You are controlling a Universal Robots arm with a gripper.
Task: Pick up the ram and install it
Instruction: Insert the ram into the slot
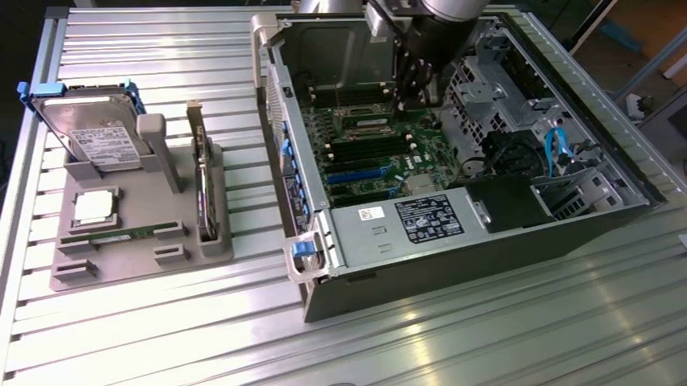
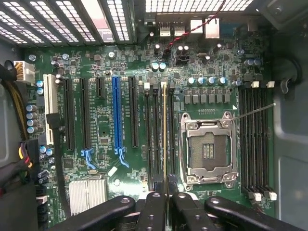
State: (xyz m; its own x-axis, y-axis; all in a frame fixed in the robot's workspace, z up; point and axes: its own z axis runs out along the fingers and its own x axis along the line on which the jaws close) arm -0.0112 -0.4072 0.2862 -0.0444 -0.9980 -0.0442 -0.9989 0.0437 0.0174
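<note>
Closest, the gripper [image 2: 166, 199] stands narrow, pinched on the ram [image 2: 165, 134], which hangs edge-on over the motherboard [image 2: 106, 139], just beside the CPU socket [image 2: 208, 149], along the black memory slots [image 2: 155, 139]. I judge it light, stiff yet fragile, best held by its bare upper edge, away from the contacts.

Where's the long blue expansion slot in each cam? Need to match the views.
Exterior view: the long blue plastic expansion slot lies midway along the green motherboard inside the open black computer case.
Wrist view: the same slot runs between black expansion slots.
Shared landmark: the black gripper, shut on the thin edge-on ram stick over the black memory slots.
</note>
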